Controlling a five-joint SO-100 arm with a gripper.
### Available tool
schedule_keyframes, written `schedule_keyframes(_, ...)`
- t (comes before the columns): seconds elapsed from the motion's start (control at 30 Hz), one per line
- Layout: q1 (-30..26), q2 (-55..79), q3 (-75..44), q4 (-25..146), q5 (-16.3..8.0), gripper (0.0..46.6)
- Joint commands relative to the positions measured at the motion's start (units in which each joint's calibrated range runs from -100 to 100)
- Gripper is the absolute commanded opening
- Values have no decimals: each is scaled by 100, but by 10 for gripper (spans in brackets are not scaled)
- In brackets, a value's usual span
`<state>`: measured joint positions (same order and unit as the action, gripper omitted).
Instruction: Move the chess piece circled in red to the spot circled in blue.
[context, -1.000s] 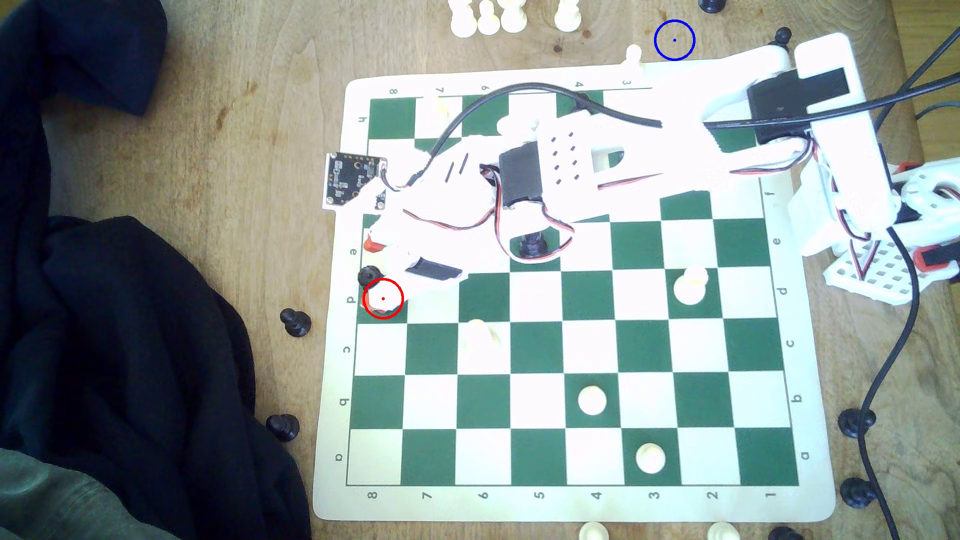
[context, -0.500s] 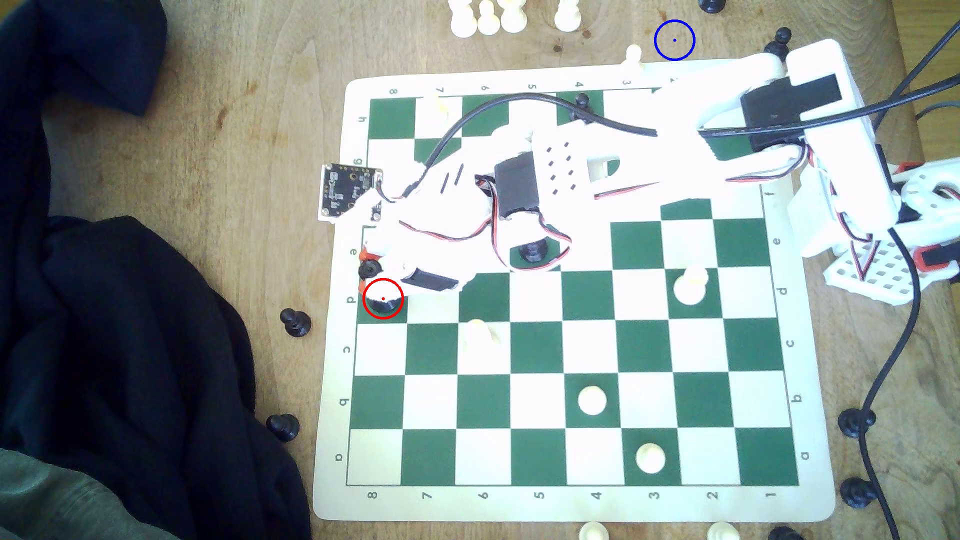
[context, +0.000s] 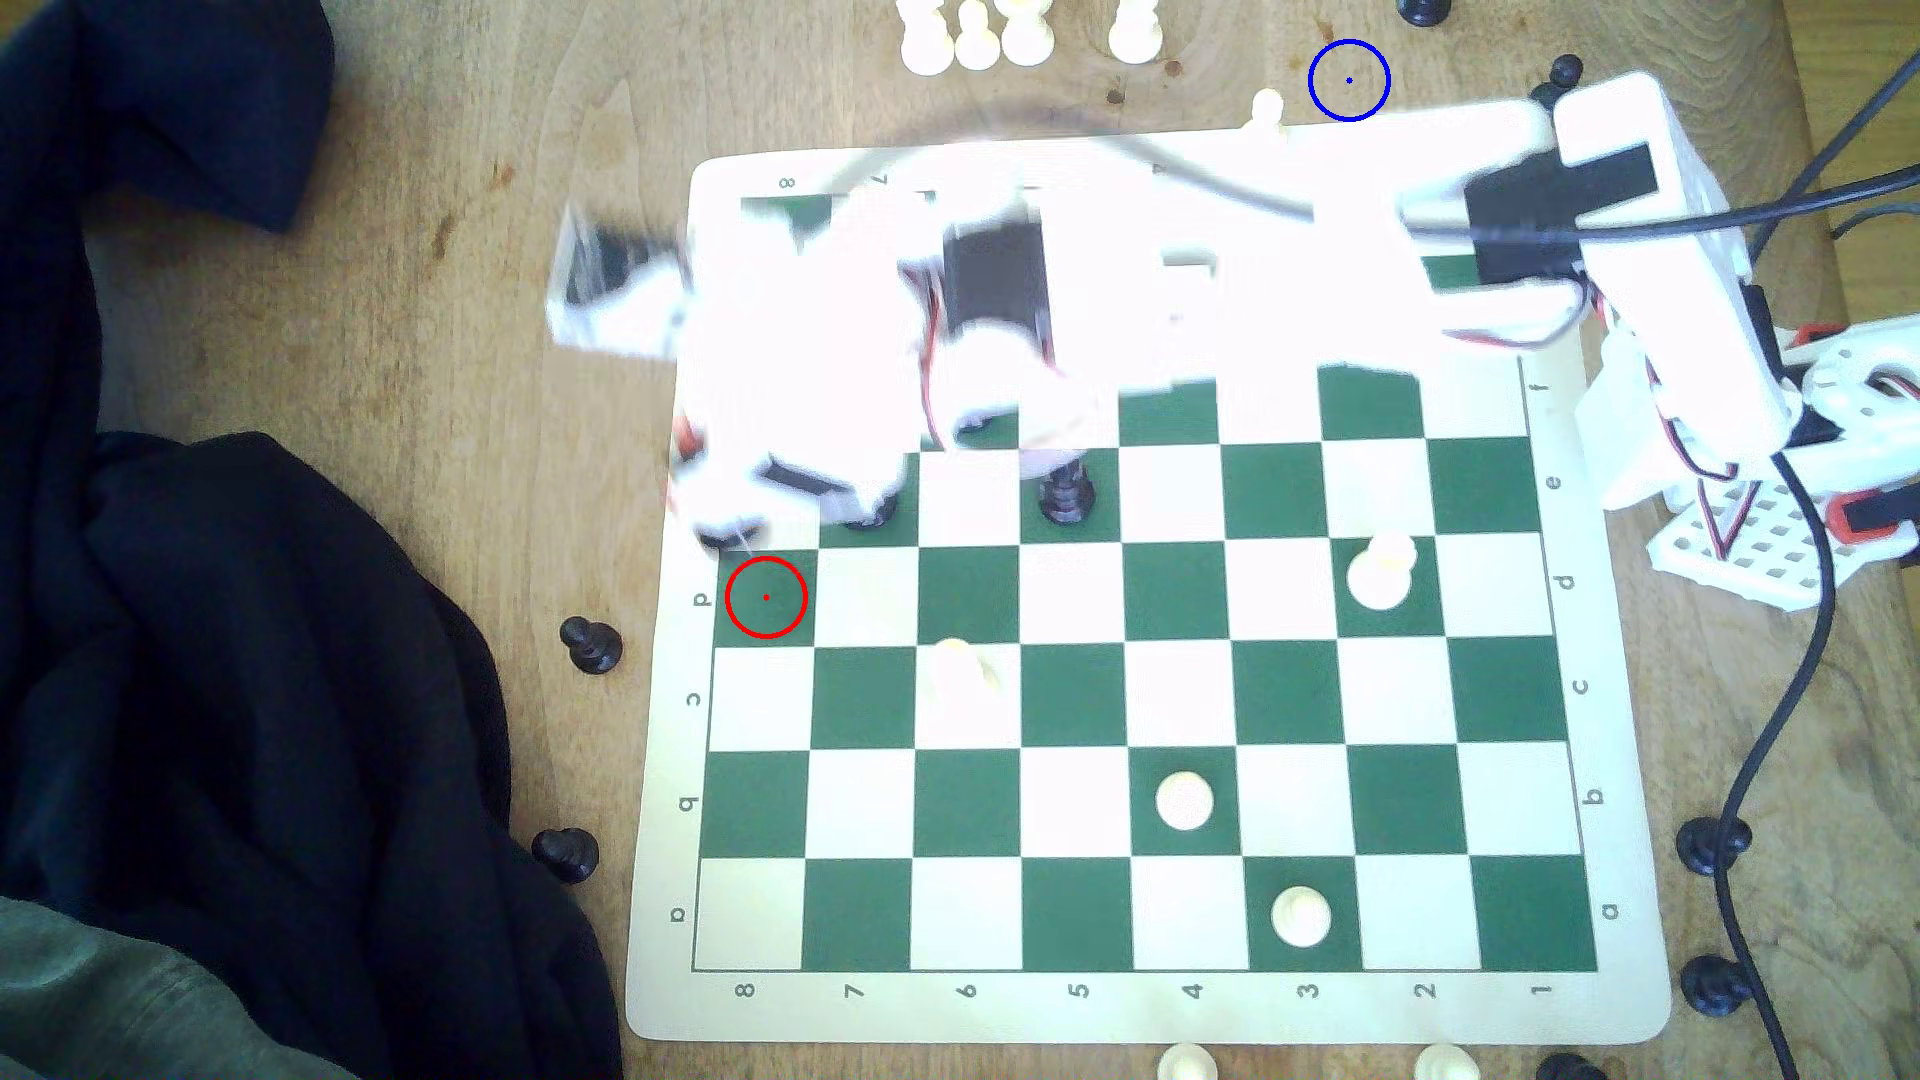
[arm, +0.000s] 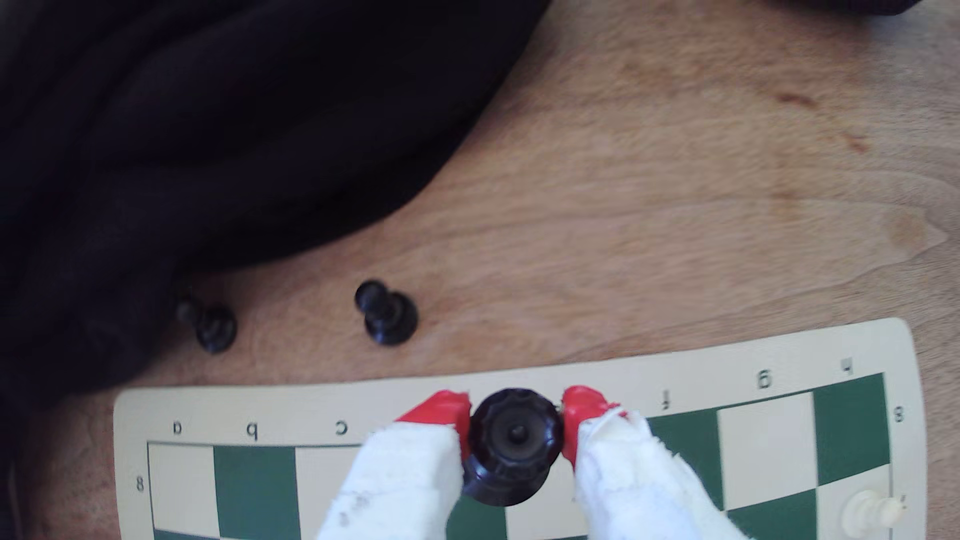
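The gripper (arm: 516, 431) has its two red-tipped fingers (arm: 441, 410) pressed on either side of the black queen (arm: 511, 446), clamped just under its round notched crown. In the wrist view the queen hangs between them above the edge of the chessboard (arm: 779, 363), over the border near the letters of the files. In the exterior view the arm is blurred over the far left part of the chessboard (context: 1143, 997), and the gripper (context: 717, 519) is just beyond the red ring (context: 766, 597); the queen itself I cannot make out there. The green square inside the red ring is bare.

The blue ring (context: 1349, 80) lies on the light-brown wooden table (context: 468, 312), beyond the far edge of the board, toward the exterior view's right, well apart from the gripper. A white pawn (context: 1265, 109) stands just to its left.

The board is a green and cream roll-up mat. A dark cloth (context: 260, 675) covers the table at the exterior view's left, and two black pawns (context: 590, 644) stand between it and the board. A tall black piece (context: 1065, 493) stands on the board near the arm.
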<state>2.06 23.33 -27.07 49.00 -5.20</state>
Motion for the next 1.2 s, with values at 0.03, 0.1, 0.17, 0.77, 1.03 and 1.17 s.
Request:
schedule_keyframes(0.03, 1002, -1298, -820, 816, -49, 3)
schedule_keyframes(0.1, 1284, -1705, -412, 808, -49, 3)
schedule_keyframes(0.17, 1620, -2529, 667, 562, -20, 3)
schedule_keyframes(0.77, 3912, -6417, 6995, -1534, 347, 3)
schedule_keyframes(1.03, 4475, -7036, 8165, -1919, 567, 3)
schedule_keyframes(1.17, 4741, -7223, 8690, -2058, 659, 3)
